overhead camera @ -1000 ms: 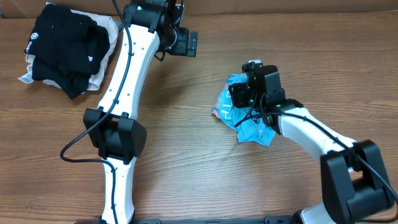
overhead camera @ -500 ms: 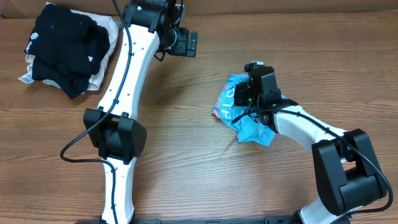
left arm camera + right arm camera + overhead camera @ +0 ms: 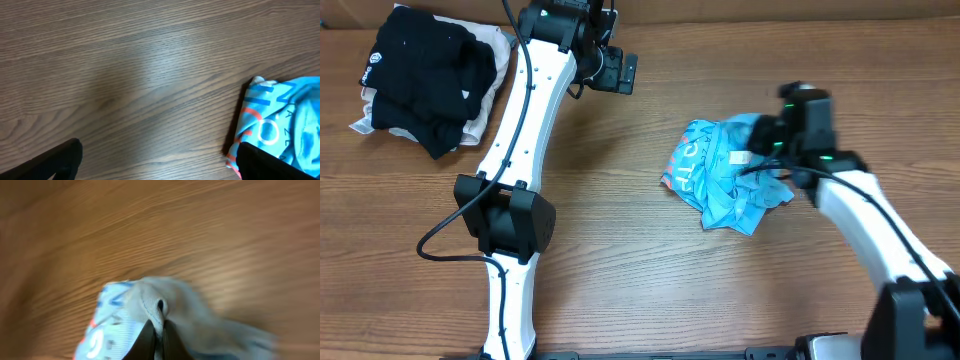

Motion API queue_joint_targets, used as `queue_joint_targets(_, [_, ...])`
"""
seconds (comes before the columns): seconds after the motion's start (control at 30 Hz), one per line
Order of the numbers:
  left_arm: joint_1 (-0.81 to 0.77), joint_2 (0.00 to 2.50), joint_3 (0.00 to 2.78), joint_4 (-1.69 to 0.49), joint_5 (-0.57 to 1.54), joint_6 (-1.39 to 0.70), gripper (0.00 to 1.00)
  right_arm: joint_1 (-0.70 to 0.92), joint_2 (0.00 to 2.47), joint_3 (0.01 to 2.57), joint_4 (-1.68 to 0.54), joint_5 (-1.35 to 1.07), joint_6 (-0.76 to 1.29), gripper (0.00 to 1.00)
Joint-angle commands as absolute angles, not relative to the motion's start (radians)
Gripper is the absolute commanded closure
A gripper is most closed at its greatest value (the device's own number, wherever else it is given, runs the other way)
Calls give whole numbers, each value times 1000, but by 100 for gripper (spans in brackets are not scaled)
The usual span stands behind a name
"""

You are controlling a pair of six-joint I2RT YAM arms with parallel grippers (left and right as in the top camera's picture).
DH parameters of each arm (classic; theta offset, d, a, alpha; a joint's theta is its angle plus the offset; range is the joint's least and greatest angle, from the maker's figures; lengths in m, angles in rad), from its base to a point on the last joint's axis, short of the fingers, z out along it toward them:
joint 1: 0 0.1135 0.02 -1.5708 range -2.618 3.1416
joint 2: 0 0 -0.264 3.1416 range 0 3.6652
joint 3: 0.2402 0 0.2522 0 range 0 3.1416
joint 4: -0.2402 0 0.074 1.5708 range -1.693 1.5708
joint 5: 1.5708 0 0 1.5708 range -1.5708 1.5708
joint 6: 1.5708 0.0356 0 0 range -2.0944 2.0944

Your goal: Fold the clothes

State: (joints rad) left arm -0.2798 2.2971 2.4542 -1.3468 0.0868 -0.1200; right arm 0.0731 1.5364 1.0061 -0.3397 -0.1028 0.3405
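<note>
**Overhead view.** The sky-blue T-shirt (image 3: 712, 180) lies crumpled on the bench (image 3: 620, 260), right of centre. The right gripper (image 3: 756, 150) is clenched on a fold at the shirt's far right edge; its blurred wrist view shows cloth pinched between the fingers. The left gripper (image 3: 623, 72) hangs apart from the shirt, spread wide and grasping nothing.

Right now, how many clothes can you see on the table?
3. The blue T-shirt sits right of centre, pinched by the right gripper. The black garment lies far left on the beige cloth. More could hide underneath.
</note>
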Motion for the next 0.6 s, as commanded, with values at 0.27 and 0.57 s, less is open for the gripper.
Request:
queue_joint_targets(0.27, [-281,2272,2469,-1356,40,-68,0,-162,1505,1029,-514,-218,297,48])
queue_joint_targets(0.57, [-266,2272,2469,-1358,0,-66,0,-119,1419,1029,-691,-457,235,37])
